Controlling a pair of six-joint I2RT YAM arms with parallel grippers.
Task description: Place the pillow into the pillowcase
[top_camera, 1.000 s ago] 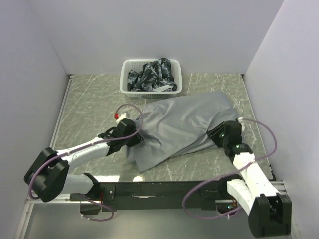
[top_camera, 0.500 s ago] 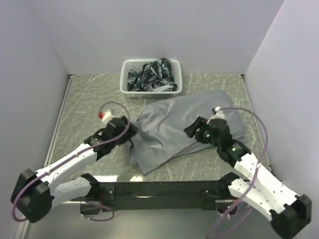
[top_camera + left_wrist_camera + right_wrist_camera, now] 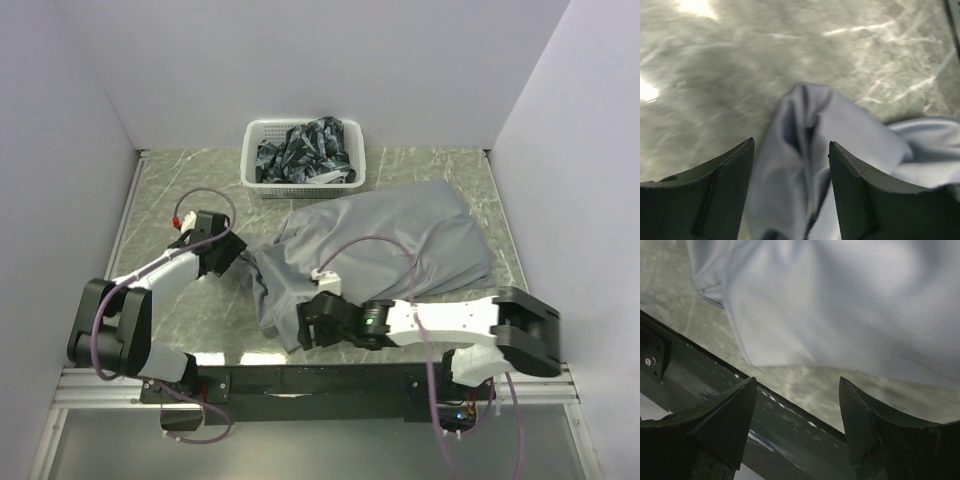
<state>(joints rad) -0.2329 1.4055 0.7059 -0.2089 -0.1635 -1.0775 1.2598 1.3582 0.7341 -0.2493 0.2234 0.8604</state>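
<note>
The grey pillowcase [image 3: 385, 250] lies wrinkled and bulging across the middle of the table. The pillow is hidden; none of its cream fabric shows in any view. My left gripper [image 3: 238, 260] is at the pillowcase's left corner. In the left wrist view a fold of the pillowcase [image 3: 805, 135] lies loose between my left gripper's [image 3: 790, 150] open jaws. My right gripper [image 3: 304, 334] is low at the pillowcase's near-left corner. It [image 3: 797, 387] stands open over the table's front edge with nothing between its fingers, and the pillowcase [image 3: 840, 300] lies just beyond.
A white basket [image 3: 252, 160] holding dark patterned cloth stands at the back, just behind the pillowcase. The black front rail [image 3: 700, 375] runs right under my right gripper. Grey walls close in the left, back and right sides.
My left gripper opened, let go of the pillowcase's left corner and drew back to the left. My right arm swung from the pillowcase's right end to its near-left corner and opened wider.
</note>
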